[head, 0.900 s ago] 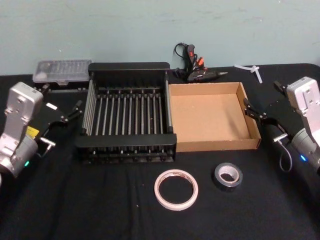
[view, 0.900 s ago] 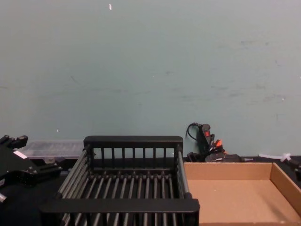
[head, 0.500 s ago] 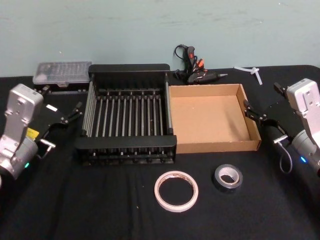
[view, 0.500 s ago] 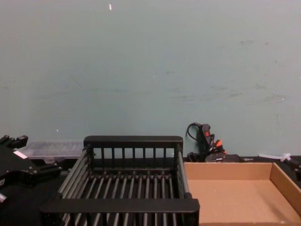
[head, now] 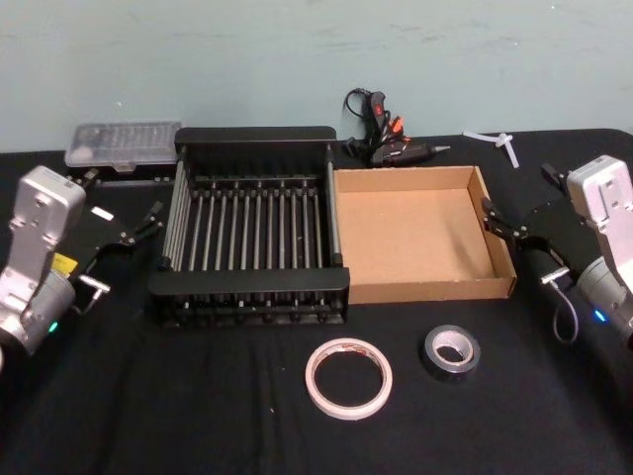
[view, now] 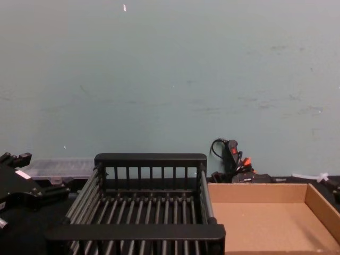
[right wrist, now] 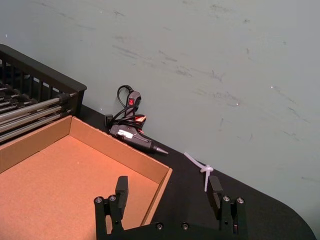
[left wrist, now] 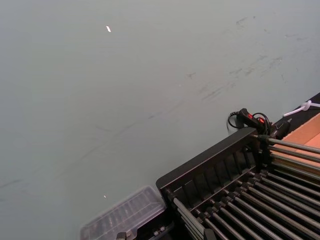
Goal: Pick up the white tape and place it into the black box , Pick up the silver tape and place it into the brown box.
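Flanking boxes: left claw [head: 138, 226], right claw [head: 509, 226] spread, empty; glue gun [head: 388, 139] behind brown box [head: 415, 289].

My left arm [head: 40, 259]: silver-grey boxy wrist housing, rounded grey joint below with a small green light, yellow label on its side, white sticker on the black hardware ahead. My left gripper [head: 138, 226]: black, thin fingers. My right arm [head: 605, 247]: matching silver-grey housing, rounded joint with a blue light, grey cable looping beneath. My right gripper [right wrist: 170, 192]: black base, two short black fingers, round screw heads at each finger mount.
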Tool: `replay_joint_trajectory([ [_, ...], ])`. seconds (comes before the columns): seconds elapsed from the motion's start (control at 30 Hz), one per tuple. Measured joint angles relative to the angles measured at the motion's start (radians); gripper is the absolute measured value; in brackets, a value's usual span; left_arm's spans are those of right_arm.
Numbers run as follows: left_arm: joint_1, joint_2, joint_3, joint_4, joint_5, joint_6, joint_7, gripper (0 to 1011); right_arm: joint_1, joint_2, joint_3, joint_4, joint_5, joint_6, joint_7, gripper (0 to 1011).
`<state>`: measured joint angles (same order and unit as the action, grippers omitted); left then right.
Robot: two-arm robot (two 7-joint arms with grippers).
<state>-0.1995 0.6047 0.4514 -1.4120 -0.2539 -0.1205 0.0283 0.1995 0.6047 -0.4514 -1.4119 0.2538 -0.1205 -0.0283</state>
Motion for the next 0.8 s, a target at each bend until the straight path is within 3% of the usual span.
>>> replay_joint_trajectory([
  [0.8, 0.0, 0.0, 0.0, 0.0, 0.0, 0.0, 0.0, 1001, 0.0, 0.0, 0.0, 0.0, 0.0, 0.0, 0.0, 1002],
])
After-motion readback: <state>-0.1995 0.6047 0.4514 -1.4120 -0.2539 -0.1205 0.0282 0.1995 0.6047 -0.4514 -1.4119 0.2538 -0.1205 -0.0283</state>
